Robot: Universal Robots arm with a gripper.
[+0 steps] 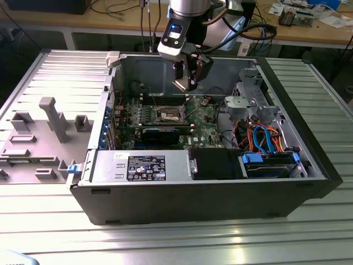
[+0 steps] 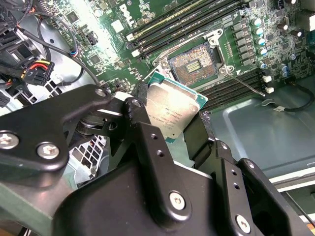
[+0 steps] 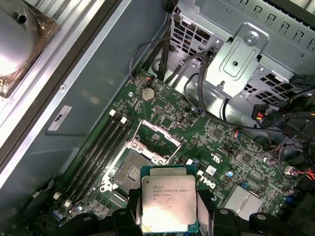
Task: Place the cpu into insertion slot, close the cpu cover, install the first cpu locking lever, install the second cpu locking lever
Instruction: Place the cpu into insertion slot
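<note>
cpu (image 3: pixel 169 204): in the air above the slot (image 3: pixel 130 170), not yet seated.
tool (image 1: pixel 186 83): we see it clamped on the cpu's opposite edges.
handling: we judge it light, stiff, slick, delicate underneath; edges only.

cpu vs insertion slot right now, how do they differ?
The cpu is held above the green board in the end effector; the insertion slot lies on that board, empty. The cpu shows a dull silver top; the insertion slot has a dark centre with a shiny rim. Both are square.
</note>
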